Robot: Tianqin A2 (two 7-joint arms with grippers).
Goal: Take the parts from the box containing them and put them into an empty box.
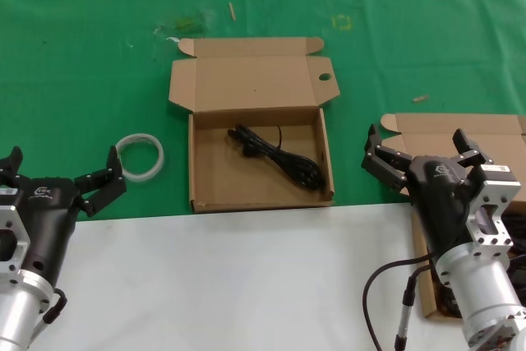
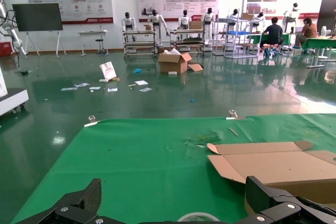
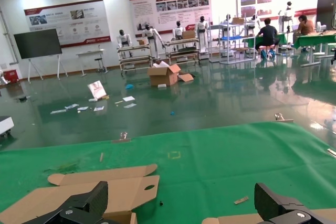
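Observation:
One coiled black power cord (image 1: 279,158) lies in the middle box (image 1: 205,178), whose raised lid has a side tab with a round hole (image 1: 325,77). This box also shows in the right wrist view (image 3: 105,190). The second box (image 1: 460,127) stands at the right, its inside mostly hidden by my right arm; something dark shows at its right edge (image 1: 518,244). My right gripper (image 1: 419,147) is open and empty above the left part of that box's open lid. My left gripper (image 1: 59,172) is open and empty at the left, near the white ring (image 1: 140,156).
The white ring also shows between the left fingers in the left wrist view (image 2: 198,217), beside the middle box's lid (image 2: 273,163). A green cloth (image 1: 82,55) covers the far table; a white surface (image 1: 246,285) lies nearer me. Small scraps (image 1: 420,98) lie on the cloth.

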